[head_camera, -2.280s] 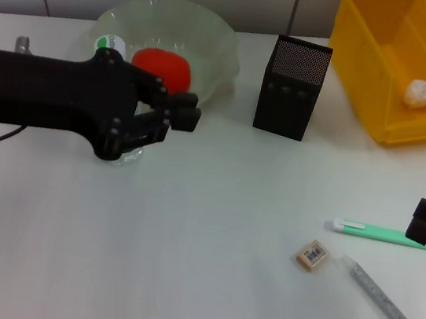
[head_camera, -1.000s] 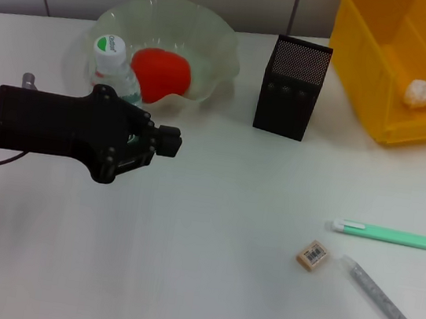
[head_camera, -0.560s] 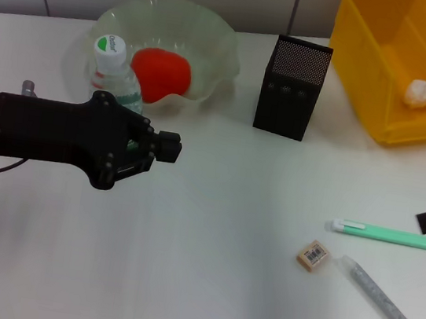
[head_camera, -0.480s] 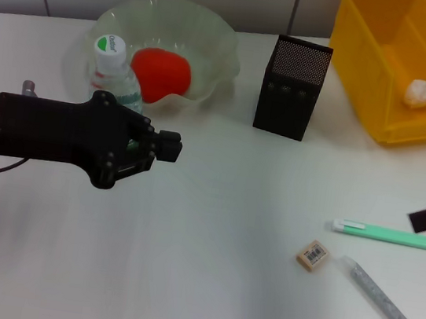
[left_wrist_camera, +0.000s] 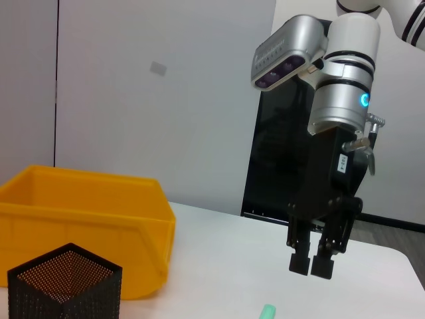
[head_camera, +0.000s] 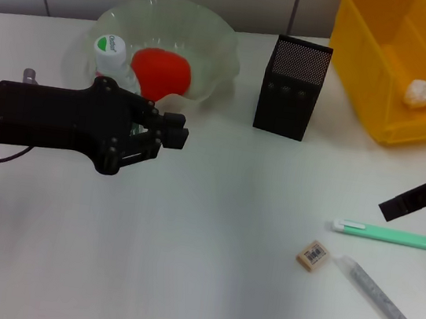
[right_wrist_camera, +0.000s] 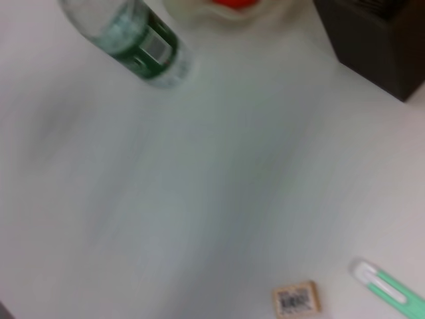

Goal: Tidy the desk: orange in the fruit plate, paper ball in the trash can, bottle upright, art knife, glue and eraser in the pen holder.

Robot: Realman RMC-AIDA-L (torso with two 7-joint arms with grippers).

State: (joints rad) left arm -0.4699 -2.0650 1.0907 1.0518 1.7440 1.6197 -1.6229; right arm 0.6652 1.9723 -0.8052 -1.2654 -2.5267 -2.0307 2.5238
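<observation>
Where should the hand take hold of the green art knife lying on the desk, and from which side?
Probably from straight above, at the middle of the art knife, fingers closing across its narrow width. It lies flat on the table with its long axis running left to right, so only the long edges offer a grip. The eraser and glue stick lie apart from it, leaving room. The right hand is nearest.

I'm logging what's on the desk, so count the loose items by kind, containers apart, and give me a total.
Bottle: 1
Orange: 1
Paper ball: 1
Art knife: 1
Glue: 1
Eraser: 1
Containers: 3: fruit plate, pen holder, trash can
Total: 9
</observation>
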